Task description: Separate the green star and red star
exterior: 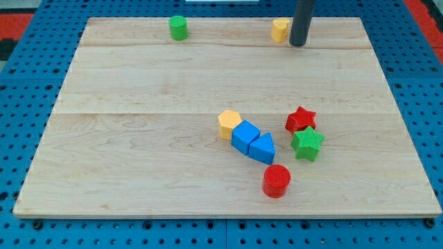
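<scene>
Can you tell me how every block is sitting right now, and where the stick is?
red star: touching green star
green star: below red star
blue cube: against blue triangle
yellow hexagon: beside blue cube
red cylinder: close to blue triangle
green cylinder: alone
yellow block: beside my tip
my tip: far from stars

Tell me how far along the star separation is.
Nothing looks done: the red star and green star sit touching at the view's lower right. My tip is at the view's top beside a yellow block, far from both. Left: travel down and push the stars apart.
</scene>
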You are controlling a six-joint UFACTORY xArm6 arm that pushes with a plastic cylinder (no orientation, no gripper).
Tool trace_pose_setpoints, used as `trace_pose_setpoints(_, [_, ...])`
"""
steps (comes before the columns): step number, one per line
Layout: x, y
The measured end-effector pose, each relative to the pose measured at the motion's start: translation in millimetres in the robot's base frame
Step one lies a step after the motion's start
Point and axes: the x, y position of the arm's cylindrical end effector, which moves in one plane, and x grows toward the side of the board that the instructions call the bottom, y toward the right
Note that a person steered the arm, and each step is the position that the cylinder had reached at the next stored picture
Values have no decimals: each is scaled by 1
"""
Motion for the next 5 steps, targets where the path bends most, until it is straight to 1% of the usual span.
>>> trace_pose_setpoints(1, [-17,-20])
trace_pose_setpoints(2, [-42,4])
trace_pose_setpoints(3, [-22,13])
trace_pose_setpoints(4, [27,72])
trace_pose_setpoints(5, [114,93])
